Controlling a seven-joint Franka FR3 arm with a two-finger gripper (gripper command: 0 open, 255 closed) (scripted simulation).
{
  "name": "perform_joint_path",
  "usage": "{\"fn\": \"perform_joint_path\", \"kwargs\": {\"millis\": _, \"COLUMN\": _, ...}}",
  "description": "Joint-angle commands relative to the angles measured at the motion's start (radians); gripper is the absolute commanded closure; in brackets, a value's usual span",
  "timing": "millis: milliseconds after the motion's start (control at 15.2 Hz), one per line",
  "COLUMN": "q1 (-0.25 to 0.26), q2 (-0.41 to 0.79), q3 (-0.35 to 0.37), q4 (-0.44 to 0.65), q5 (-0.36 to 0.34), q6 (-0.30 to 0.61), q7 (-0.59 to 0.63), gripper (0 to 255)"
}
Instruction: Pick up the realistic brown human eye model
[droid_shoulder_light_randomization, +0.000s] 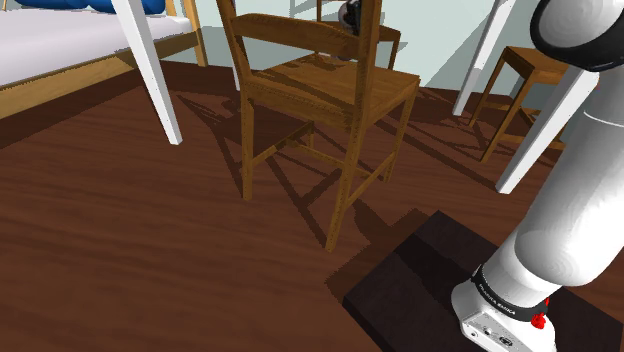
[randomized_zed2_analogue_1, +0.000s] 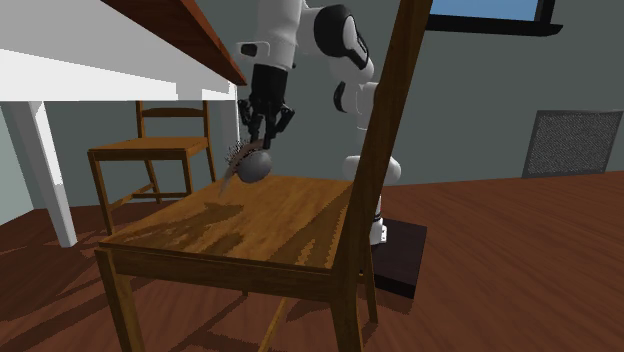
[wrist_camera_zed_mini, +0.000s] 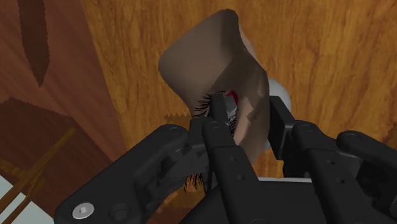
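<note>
Gripper (randomized_zed2_analogue_1: 261, 142) pinches the eye model (wrist_camera_zed_mini: 210, 57) across its lashed, skin-toned lid, probably because that narrower part fits between the fingers (wrist_camera_zed_mini: 217, 127); the model hangs just under the fingertips, close above the chair seat (randomized_zed2_analogue_1: 270, 215); whether touching, I cannot tell.

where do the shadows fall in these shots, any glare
Shoulder view: the chair throws dark leg shadows across the floor. Second exterior view: a dark shadow lies on the seat by the eye model in the pincer. Wrist view: no glare.
</note>
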Motion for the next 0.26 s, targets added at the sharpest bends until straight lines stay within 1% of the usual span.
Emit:
{"fn": "perform_joint_path", "kwargs": {"millis": 0, "q1": -0.003, "q2": 0.02, "q3": -0.002, "q4": 0.061, "q5": 0.001, "q6": -0.033, "q7": -0.006, "gripper": 255}}
{"fn": "perform_joint_path", "kwargs": {"millis": 66, "q1": -0.004, "q2": 0.031, "q3": -0.003, "q4": 0.091, "q5": 0.002, "q6": -0.051, "q7": -0.009, "gripper": 255}}
{"fn": "perform_joint_path", "kwargs": {"millis": 198, "q1": -0.004, "q2": 0.032, "q3": -0.003, "q4": 0.095, "q5": 0.002, "q6": -0.054, "q7": -0.009, "gripper": 255}}
